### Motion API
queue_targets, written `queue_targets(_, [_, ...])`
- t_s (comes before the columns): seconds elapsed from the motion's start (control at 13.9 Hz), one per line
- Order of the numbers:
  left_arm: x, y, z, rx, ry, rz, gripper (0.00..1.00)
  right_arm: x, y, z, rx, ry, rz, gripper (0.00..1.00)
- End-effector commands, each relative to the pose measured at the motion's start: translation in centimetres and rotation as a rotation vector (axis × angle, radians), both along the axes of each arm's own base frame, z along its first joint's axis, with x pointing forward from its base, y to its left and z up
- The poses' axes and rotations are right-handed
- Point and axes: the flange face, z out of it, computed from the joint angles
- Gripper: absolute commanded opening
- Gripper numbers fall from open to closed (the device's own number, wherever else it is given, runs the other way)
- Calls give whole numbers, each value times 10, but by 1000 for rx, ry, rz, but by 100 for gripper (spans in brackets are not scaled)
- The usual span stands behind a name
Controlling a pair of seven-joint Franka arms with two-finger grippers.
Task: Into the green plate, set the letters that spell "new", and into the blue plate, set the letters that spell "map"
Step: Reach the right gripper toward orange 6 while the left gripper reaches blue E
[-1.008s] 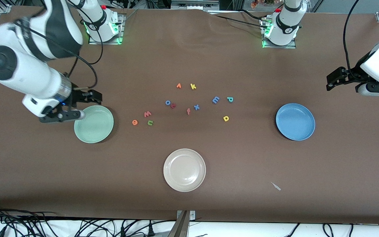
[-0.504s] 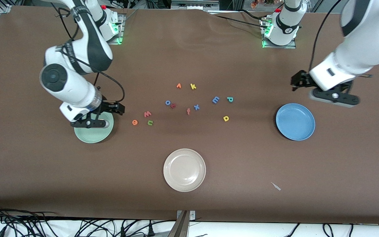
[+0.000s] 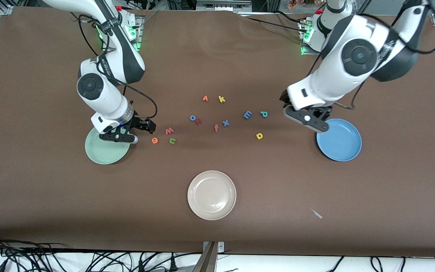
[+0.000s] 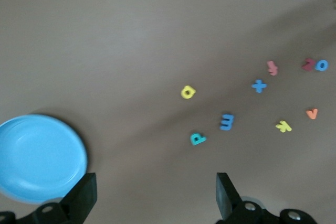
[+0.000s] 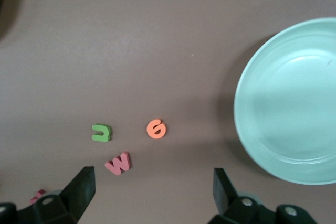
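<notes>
The right gripper [image 3: 136, 130], fingers spread and empty, hangs over the green plate's [image 3: 104, 155] rim, with the n [image 3: 172, 141], e [image 3: 155, 140] and w [image 3: 169, 131] on the table just beside it. The left gripper [image 3: 296, 113], also spread, hangs beside the blue plate [image 3: 340, 145], near the p [image 3: 264, 114], m [image 3: 247, 114] and a [image 3: 259, 136].

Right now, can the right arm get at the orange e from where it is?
Probably yes. The right gripper hangs with open jaws over the edge of the green plate, and the orange e lies flat beside it on bare table, apart from the green n.

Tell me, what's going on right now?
Both hands open, empty: right hand by green plate, left hand by blue plate. Letters all on table, plates empty. Nothing blocking.
</notes>
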Motion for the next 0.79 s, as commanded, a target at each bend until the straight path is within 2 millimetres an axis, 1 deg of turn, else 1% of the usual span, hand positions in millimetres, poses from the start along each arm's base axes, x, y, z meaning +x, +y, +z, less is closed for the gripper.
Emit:
queue_targets(0.0, [-10, -28, -42, -36, -15, -41, 100, -15, 16, -39, 12, -36, -33, 99])
queue_targets(0.07, [-17, -36, -64, -42, -22, -55, 100, -21, 24, -50, 16, -54, -28, 99])
queue_targets(0.14, [-26, -48, -81, -33, -28, -87, 100, -20, 25, -58, 17, -64, -25, 99])
queue_targets(0.29, [-33, -61, -107, -11, -3, -129, 100, -14, 26, -76, 9, -105, 2, 99])
queue_targets(0.36, [-40, -75, -116, -15, 2, -150, 100, -14, 26, -84, 7, -119, 11, 99])
queue_targets(0.43, [-49, -86, -130, -4, 4, -157, 100, -15, 25, -86, 5, -118, 14, 99])
queue_targets(0.5, [-53, -93, -140, 21, -18, -155, 100, -13, 23, -85, 3, -121, 16, 99])
queue_targets(0.58, [-63, -104, -153, 41, -28, -151, 100, -9, 16, -84, -6, -126, 10, 99])
queue_targets(0.65, [-74, -114, -167, 47, -36, -153, 100, -8, 14, -85, -8, -129, 4, 99])
queue_targets(0.72, [-84, -118, -180, 45, -54, -145, 100, -5, 14, -82, -7, -136, 7, 99])
